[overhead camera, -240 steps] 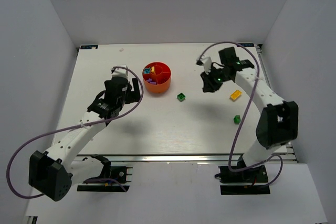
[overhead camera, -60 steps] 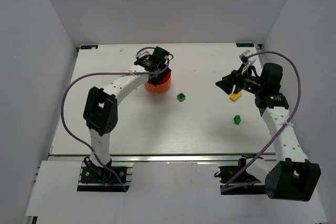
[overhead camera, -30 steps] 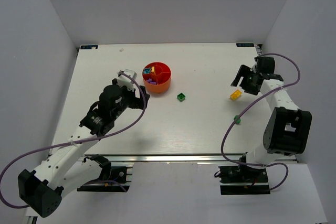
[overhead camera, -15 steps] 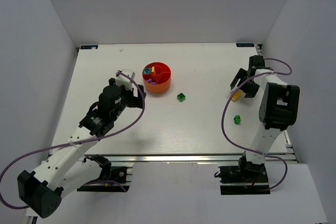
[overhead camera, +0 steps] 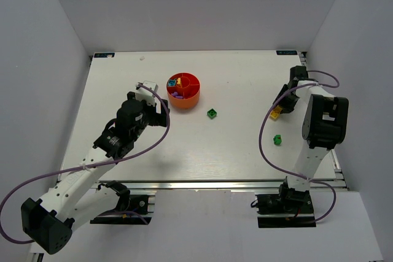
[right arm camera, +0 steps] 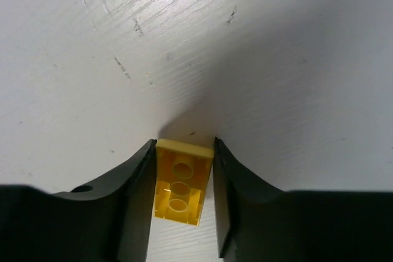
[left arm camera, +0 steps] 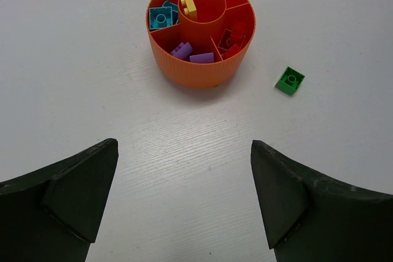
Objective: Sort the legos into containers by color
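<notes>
At the table's [overhead camera: 233, 145] 3 o'clock side | right gripper [right arm camera: 183, 153] pinched yellow brick [right arm camera: 180, 189] lying on table | left gripper [left arm camera: 182, 151] stood wide apart, empty, bowl [left arm camera: 196, 72] at its 2 o'clock | green brick [left arm camera: 290, 80] lay at bowl's 4 o'clock

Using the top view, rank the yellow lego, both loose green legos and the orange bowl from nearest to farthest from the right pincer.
From the right pincer:
1. yellow lego: between its fingers, far right.
2. near green lego: right side, lower in the view.
3. middle green lego: around the centre.
4. orange bowl: left of centre, farthest.
</notes>
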{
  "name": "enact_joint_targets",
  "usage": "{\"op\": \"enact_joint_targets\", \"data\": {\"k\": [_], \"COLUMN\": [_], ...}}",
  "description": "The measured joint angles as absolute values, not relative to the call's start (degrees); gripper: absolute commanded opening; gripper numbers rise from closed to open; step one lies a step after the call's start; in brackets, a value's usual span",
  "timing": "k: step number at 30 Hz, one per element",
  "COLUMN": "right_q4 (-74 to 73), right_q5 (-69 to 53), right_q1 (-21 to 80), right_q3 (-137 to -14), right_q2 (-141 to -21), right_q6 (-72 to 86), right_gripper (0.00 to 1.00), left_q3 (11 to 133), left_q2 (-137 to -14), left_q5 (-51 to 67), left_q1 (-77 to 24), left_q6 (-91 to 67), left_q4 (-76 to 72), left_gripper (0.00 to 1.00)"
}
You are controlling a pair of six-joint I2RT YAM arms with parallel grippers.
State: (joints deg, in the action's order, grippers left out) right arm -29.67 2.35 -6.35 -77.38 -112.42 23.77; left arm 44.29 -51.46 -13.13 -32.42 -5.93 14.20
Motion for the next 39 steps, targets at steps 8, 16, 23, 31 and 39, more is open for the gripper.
{"op": "enact_joint_targets", "data": {"k": [8,16,23,31,39], "right_q4": [-29.3,-25.0,-18.0,-8.5,-1.9], "right_q5": [-5.2,-26.1,-32.1,-36.7,-43.6], "right_q1": [-6.0,4.9,22.9,29.3,29.7], "right_q3": [-77.2,-87.7,-100.0,-105.4,-110.1], "right_q2": [-111.5,-107.7,-109.1,-118.9,-128.4], "right_q6": [21.5,4.4,-7.6,-10.4,-10.6], "right_gripper": [0.00,0.00,0.00,0.00,0.00], "left_q3": [44.3,43.5,42.4,41.0,41.0], "left_q2": [-51.7,-51.7,-51.1,-50.4,-50.4], "left_q5": [-13.6,-15.6,-19.7,-22.7,-23.4], "left_q1": [-32.4,-32.4,-32.1,-32.0,-32.0], "left_q6": [-5.8,-5.7,-5.2,-4.5,-4.2], "left_q4": [14.2,14.1,13.5,12.8,12.1], "left_gripper": [0.98,0.98,0.98,0.98,0.98]}}
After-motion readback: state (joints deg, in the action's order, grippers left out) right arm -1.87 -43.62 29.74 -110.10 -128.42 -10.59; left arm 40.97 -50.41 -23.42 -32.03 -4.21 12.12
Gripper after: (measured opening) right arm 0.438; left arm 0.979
